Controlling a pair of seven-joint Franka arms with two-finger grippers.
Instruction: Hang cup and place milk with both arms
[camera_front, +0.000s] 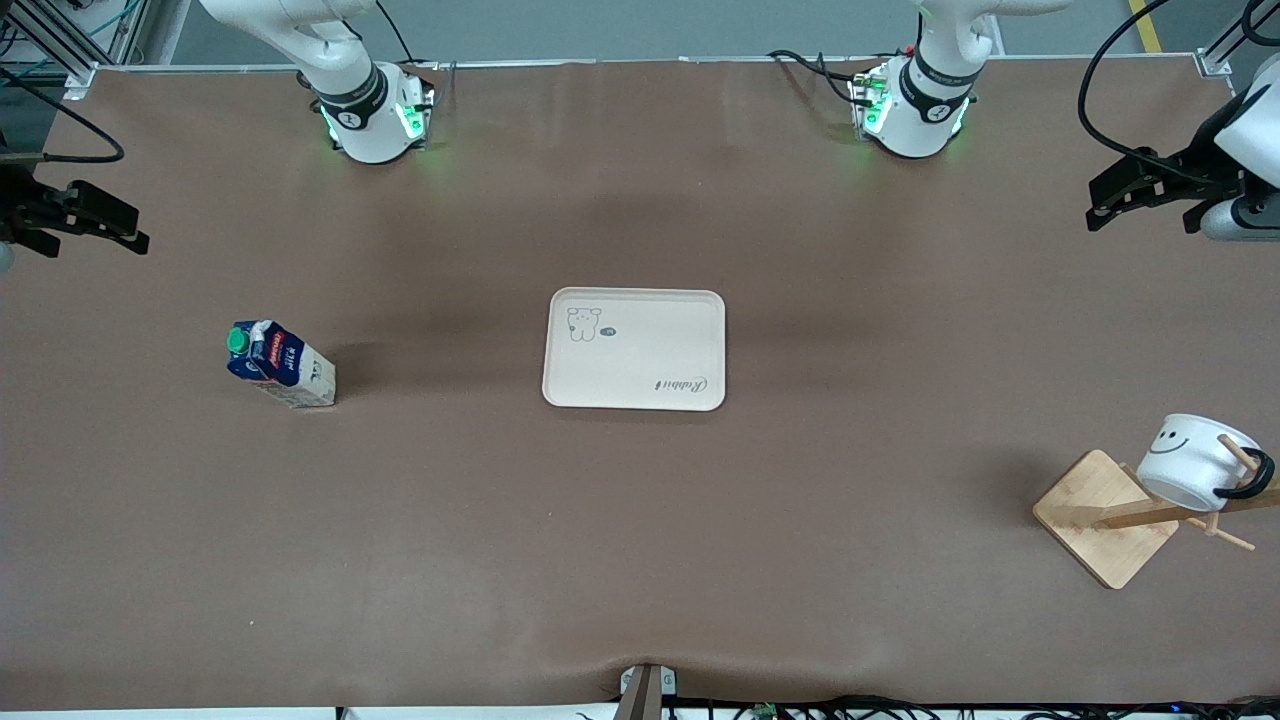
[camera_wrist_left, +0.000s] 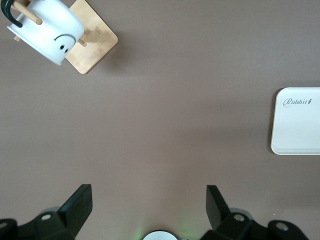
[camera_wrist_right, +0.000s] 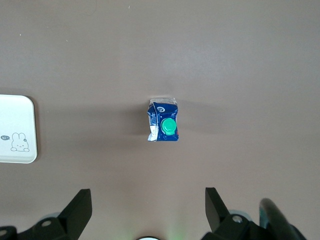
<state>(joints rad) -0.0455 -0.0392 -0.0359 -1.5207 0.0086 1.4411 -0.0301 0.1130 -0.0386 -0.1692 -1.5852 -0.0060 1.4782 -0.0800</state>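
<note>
Both pincers spread wide, milk (camera_wrist_right: 163, 127) below right pincer (camera_wrist_right: 145, 207), cup (camera_wrist_left: 46, 30) apart from left pincer (camera_wrist_left: 149, 207)

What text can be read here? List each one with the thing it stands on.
"Rabbit": script on the white tray, in the opposite corner from a small rabbit drawing.
Label on the milk carton: red-and-white marks, too small to read.
Cup: a smiley face only, no words.

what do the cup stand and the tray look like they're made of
Stand: likely bamboo or light wood, matte; pale tan with visible grain lines on its base and pegs. Tray: probably plastic or melamine, smooth cream; rounded raised rim, printed rabbit and lettering.
</note>
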